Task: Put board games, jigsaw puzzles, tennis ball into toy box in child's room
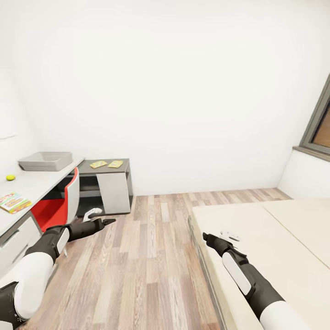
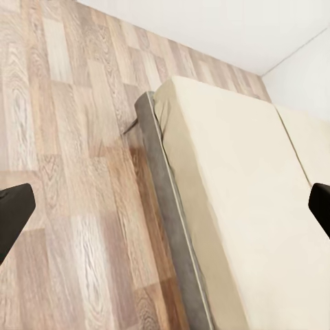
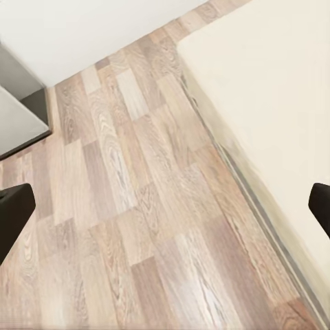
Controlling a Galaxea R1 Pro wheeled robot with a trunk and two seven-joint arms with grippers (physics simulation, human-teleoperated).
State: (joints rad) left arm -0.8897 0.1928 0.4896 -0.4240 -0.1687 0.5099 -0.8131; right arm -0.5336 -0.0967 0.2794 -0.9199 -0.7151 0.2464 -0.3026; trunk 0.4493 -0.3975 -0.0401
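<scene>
Two multicoloured jagged-edged jigsaw puzzles (image 1: 106,163) lie on the dark grey cabinet top (image 1: 120,167), well beyond your left hand (image 1: 109,221). Both hands, the right hand (image 1: 207,238) over the beige bed (image 1: 275,247), are spread wide and empty.

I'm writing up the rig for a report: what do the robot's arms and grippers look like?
Both arms have smooth white shells on the upper segments and black forearms, each with a white panel. The left gripper and right gripper are black with slim tapered fingers. A small white fitting sits by each wrist. No loose cables or markings are visible.
</scene>
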